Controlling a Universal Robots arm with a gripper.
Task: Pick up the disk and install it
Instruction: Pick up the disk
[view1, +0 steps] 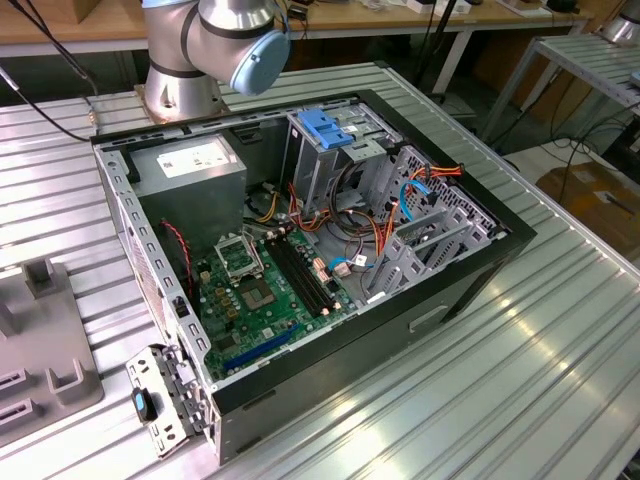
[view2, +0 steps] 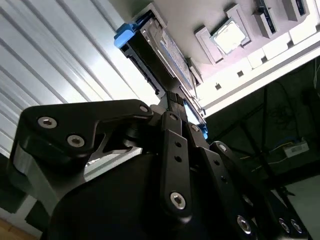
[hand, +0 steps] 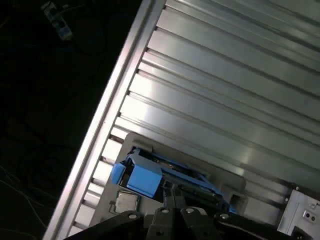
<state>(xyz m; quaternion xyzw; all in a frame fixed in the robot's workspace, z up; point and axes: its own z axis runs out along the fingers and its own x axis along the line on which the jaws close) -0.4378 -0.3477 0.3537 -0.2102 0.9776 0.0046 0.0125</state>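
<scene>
Black linkage of the gripper (view2: 179, 102) looms closest in the second wrist view, where the disk (view2: 167, 50) shows too. From where I stand I cannot tell whether the pincer is clamped on it or not. The disk stands on edge in a slot of a pale grey holder (view2: 260, 45) with its blue carrier rail at the far end. That seems meant to leave the near end free for a grasp. A square processor chip (view2: 229, 37) lies flat in the next pocket.

Across the room, at the exterior view's left, a grey fixture tray (view1: 40, 340) sits on the ribbed table (view1: 500, 380). Next along, the computer case (view1: 470, 285) lies on its side with the panel off, so the motherboard (view1: 250, 290) faces upward within the arm's (view1: 215, 40) reach. Further right rises the tall cage with its blue bracket (view1: 330, 130), then grey drive bays (view1: 430, 240), open-topped to take a drive from above.
</scene>
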